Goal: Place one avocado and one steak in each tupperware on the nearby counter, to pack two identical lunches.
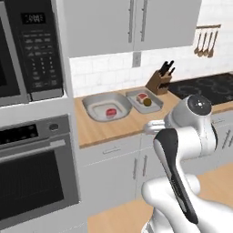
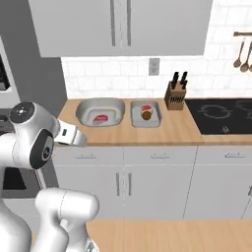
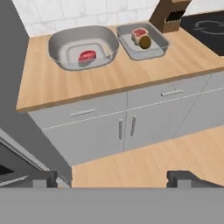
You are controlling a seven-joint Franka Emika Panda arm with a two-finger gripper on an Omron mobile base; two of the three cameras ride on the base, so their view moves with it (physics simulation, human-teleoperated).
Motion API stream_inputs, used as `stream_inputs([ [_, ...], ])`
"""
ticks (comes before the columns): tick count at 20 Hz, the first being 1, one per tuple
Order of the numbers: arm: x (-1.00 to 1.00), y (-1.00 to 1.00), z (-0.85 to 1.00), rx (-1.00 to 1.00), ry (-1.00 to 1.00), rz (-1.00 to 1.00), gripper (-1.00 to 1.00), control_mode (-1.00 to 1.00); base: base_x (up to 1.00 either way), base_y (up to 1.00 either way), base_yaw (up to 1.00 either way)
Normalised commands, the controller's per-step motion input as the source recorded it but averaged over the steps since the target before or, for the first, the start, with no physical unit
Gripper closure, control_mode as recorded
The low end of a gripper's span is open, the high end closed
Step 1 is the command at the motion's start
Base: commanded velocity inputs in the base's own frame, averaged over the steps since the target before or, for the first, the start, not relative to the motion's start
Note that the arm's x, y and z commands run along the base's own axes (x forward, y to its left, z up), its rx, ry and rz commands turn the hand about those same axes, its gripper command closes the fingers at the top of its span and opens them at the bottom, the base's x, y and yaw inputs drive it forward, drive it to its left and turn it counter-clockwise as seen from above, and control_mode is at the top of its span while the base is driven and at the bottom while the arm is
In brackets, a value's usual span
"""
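Two grey tupperware trays stand side by side on the wooden counter [image 3: 65,85]. The larger left tupperware [image 3: 54,43] [image 1: 91,102] [image 2: 81,110] holds one red-pink steak [image 3: 87,55] [image 1: 110,112] [image 2: 101,118]. Inside the smaller right tupperware [image 3: 162,43] [image 1: 157,103] [image 2: 157,115] lie a steak [image 3: 140,33] [image 1: 142,97] [image 2: 146,108] and a dark-brown avocado [image 3: 145,42] [image 1: 148,102] [image 2: 146,116]. My gripper [image 3: 116,179] is open and holds nothing. It hovers in front of the counter's edge, well back from both trays and looking down over the cabinet fronts.
A knife block [image 3: 168,15] [image 1: 158,83] [image 2: 175,96] stands just right of the right tray, with the black cooktop [image 3: 208,28] [image 2: 221,115] beyond it. A microwave [image 1: 32,45] and wall oven [image 1: 36,173] rise at the counter's left end. Wooden floor [image 3: 144,162] lies below.
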Motion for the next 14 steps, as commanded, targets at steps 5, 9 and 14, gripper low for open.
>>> stream_inputs([
  [5,0.0,0.0,0.0,0.0,0.0,0.0,-1.0,1.0,-0.99,0.28,0.62],
  [9,0.0,0.0,0.0,0.0,0.0,0.0,-1.0,1.0,-0.82,0.48,0.75],
  [14,0.0,0.0,0.0,0.0,0.0,0.0,-1.0,1.0,-0.95,0.64,0.68],
])
